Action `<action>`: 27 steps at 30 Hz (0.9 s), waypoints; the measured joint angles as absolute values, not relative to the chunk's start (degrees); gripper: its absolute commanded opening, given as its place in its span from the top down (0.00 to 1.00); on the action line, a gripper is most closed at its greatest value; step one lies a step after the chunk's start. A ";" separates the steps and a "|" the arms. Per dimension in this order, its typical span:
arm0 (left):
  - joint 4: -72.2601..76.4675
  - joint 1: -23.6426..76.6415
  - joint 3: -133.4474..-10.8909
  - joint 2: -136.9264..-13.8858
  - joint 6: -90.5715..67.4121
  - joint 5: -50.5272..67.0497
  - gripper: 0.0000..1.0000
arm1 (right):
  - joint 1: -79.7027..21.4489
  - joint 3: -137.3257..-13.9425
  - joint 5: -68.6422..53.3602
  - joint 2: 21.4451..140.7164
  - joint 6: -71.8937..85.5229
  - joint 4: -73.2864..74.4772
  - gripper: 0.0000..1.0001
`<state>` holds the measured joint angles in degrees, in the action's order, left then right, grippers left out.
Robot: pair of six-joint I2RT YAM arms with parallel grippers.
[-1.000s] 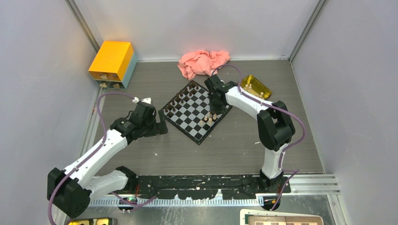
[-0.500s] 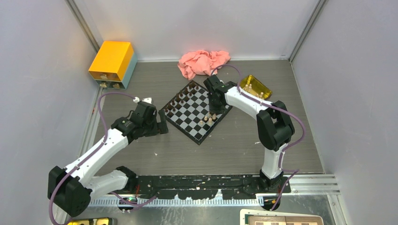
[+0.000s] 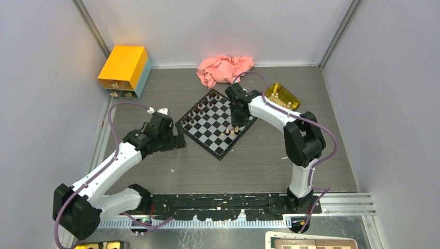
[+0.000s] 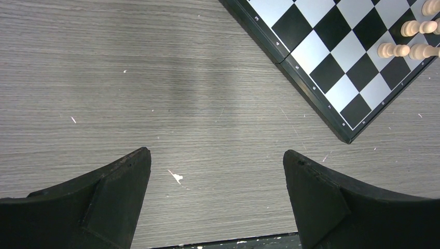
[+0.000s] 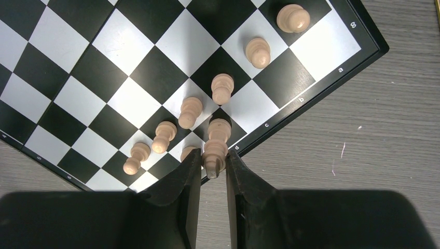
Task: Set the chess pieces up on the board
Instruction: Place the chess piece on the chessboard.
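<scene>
Wooden and turned smooth, the pale piece (image 5: 214, 151) pinched in the right tool (image 5: 212, 165) looks light, stiff and easy to tip, so a hold across its narrow body below the head seems safest. The tool is narrowed onto it at the lettered edge of the board (image 5: 78, 67), among other pale pieces (image 5: 190, 111). The left tool (image 4: 216, 155) gapes wide, empty, above the bench (image 4: 104, 78) beside the board

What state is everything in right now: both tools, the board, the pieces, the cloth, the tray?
board: lying flat, partly set.
left tool: open, empty, beside the board.
right tool: shut on a pale piece at the board's edge.
pale pieces: upright near one edge.
dark pieces: upright along the opposite edge.
pink cloth: crumpled.
yellow tray: a few pieces inside.
</scene>
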<state>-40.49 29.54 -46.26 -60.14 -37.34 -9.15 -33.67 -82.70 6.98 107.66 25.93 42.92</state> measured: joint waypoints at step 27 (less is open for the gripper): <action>-40.53 29.63 -46.26 -60.16 -37.36 -8.93 0.00 | -33.98 -81.62 7.18 106.85 26.13 42.68 0.69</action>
